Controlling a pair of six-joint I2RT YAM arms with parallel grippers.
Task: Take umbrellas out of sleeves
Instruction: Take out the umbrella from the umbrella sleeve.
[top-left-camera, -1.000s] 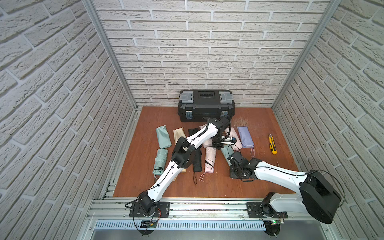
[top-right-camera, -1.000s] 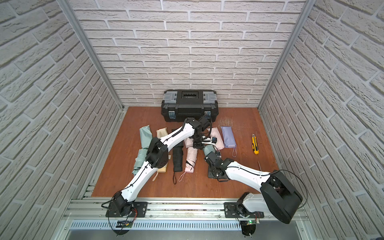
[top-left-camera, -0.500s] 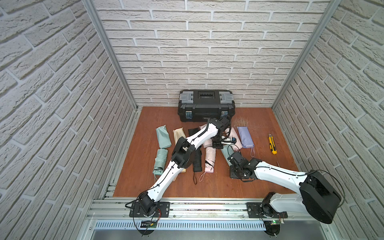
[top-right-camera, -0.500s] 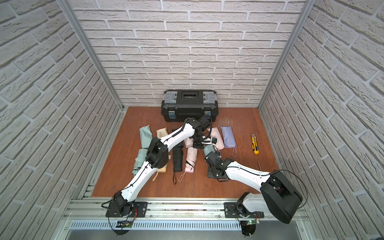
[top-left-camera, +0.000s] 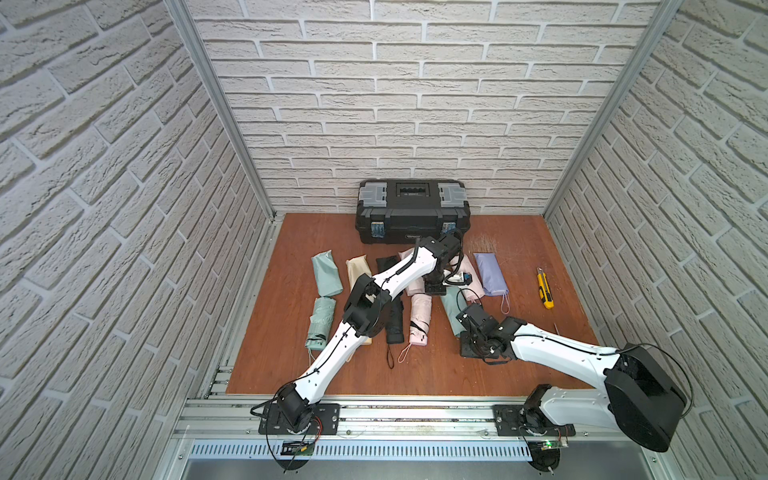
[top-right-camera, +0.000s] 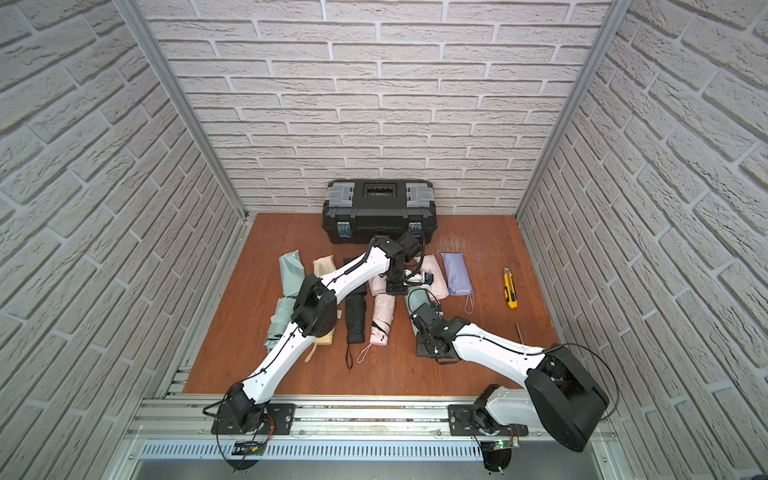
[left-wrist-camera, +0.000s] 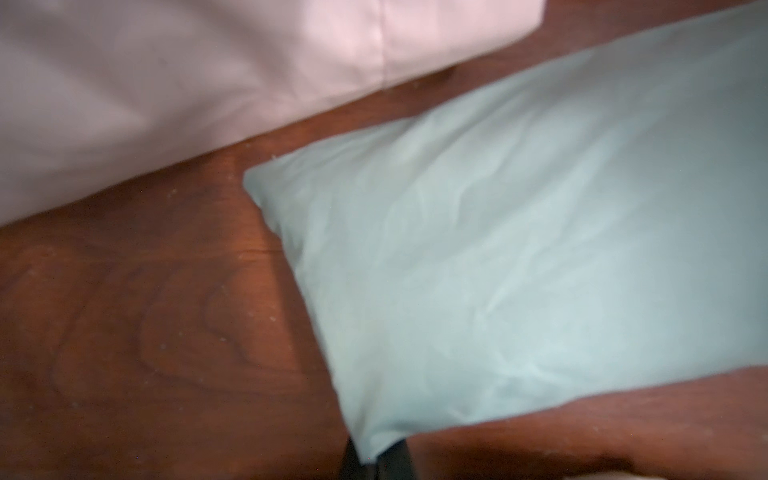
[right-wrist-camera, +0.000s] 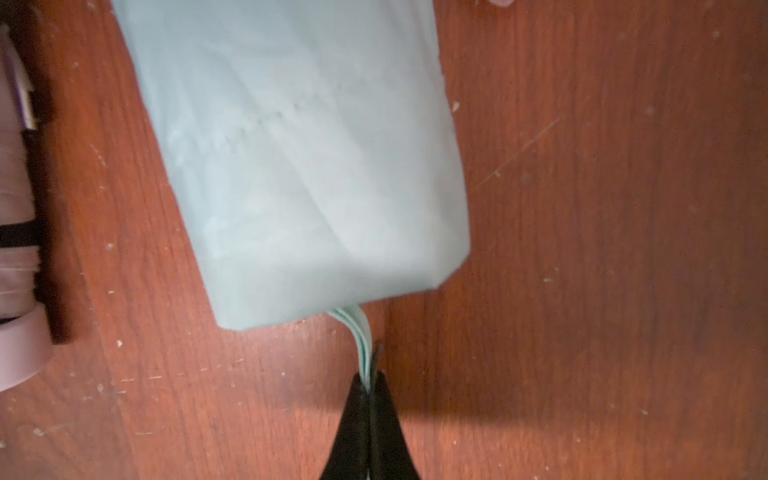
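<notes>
A mint sleeve (top-left-camera: 452, 309) (top-right-camera: 415, 302) lies on the wooden floor between my two grippers. My left gripper (left-wrist-camera: 376, 461) is shut on the far corner of this mint sleeve (left-wrist-camera: 519, 249); in a top view it (top-left-camera: 434, 286) stands over that end. A striped mint wrist loop (right-wrist-camera: 359, 332) comes out of the open end of the mint sleeve (right-wrist-camera: 299, 166). My right gripper (right-wrist-camera: 369, 384) is shut on that loop. The umbrella itself is hidden inside. A bare pink umbrella (top-left-camera: 419, 318) and a black umbrella (top-left-camera: 395, 322) lie to the left.
A black toolbox (top-left-camera: 411, 210) stands against the back wall. A lavender sleeve (top-left-camera: 490, 274) and a yellow utility knife (top-left-camera: 544, 289) lie to the right. A flat pink sleeve (left-wrist-camera: 187, 83), a cream sleeve (top-left-camera: 359, 268) and another mint sleeve (top-left-camera: 326, 272) lie nearby.
</notes>
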